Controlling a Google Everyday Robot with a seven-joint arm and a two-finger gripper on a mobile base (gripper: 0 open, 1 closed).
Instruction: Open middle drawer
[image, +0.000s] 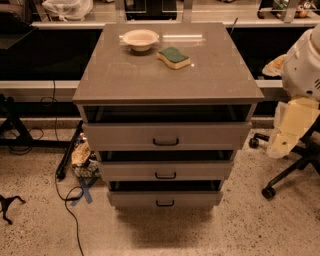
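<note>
The grey cabinet (167, 75) stands in the middle of the view with three drawers. The middle drawer (200, 170) has a flat grey front and a small black bar handle (165, 175). It stands a little way out, with a dark gap above its front. The top drawer (210, 135) and the bottom drawer (195, 198) also stand a little way out. My arm is at the right edge, and its cream end with the gripper (287, 131) hangs beside the cabinet's right side, level with the top drawer and apart from every handle.
A cream bowl (140, 39) and a green-and-yellow sponge (173, 57) lie on the cabinet top. A black office chair base (282, 175) stands on the floor at right. Cables (70, 205) and small clutter (82, 156) lie at the cabinet's left foot. A long counter runs behind.
</note>
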